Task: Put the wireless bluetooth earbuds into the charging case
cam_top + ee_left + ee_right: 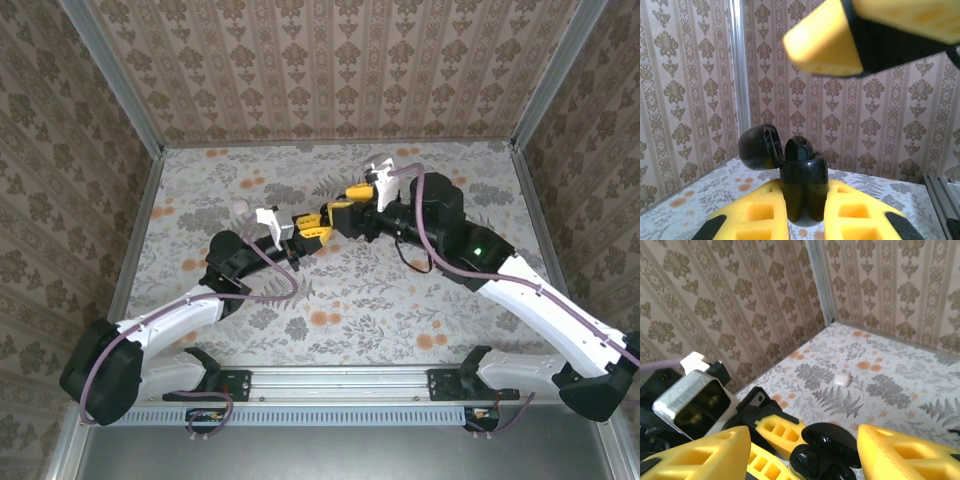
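Landmark: the charging case, black, held off the table where the two arms met.
Left gripper: pressed together on the lower body of the case, a yellow finger on either flank.
Case attitude: long axis ran along the left fingers, with the mouth pointing away from the left wrist. The lid was swung open to one side of the mouth.
Earbud: a rounded black piece sat in the mouth of the case and stood proud of the rim, beside the lid hinge. It looked not fully pressed down, in my judgement.
Second earbud: could not tell. The right wrist view showed dark lumps under the lid, too merged to separate.
Right gripper: spread, with nothing between the pads. Its fingers hung above the case, apart from it.
Key relation: the earbud lay below the right gripper's spread fingers. The right arm was the one free to act, since the left was occupied as holder.
Next move, as judged: a push on the earbud would need to travel along the case axis toward the left wrist. A sideways approach would foul the lid.
Risk, as judged: pressing off axis could tilt the case in the left fingers or flip the earbud out.
Also noted: a small white object on the table, well apart from the case. Its identity was unclear.
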`<state>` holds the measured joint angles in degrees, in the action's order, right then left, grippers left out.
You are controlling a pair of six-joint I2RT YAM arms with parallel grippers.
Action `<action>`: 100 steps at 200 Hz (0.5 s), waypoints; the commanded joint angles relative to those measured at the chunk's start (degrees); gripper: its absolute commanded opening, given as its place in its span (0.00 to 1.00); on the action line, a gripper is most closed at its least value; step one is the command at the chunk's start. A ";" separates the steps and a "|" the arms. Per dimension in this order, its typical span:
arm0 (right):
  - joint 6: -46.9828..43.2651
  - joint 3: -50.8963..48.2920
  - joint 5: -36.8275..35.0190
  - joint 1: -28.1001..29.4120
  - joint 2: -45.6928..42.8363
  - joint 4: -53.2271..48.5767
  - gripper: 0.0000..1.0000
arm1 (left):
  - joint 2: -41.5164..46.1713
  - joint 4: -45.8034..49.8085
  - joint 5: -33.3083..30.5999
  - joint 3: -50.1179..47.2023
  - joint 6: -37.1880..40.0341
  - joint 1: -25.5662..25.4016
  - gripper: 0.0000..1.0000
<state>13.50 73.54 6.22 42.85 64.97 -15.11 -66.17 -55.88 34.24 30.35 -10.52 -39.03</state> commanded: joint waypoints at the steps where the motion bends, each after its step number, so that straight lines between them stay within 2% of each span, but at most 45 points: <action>1: 2.02 2.66 -3.33 -1.62 -0.61 -3.19 0.59 | 1.77 -0.73 -1.23 -0.96 0.80 0.10 0.00; 53: 10.42 6.16 -2.96 -10.52 6.91 -11.90 0.61 | 4.75 4.86 -3.40 -2.12 3.28 1.84 0.00; 100: 13.12 11.91 -2.06 -16.86 21.65 -20.37 0.60 | 6.32 7.09 -4.64 -3.84 3.38 4.72 0.00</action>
<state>23.86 81.69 4.21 28.10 80.12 -28.51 -61.12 -50.11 30.76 27.70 -8.43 -35.57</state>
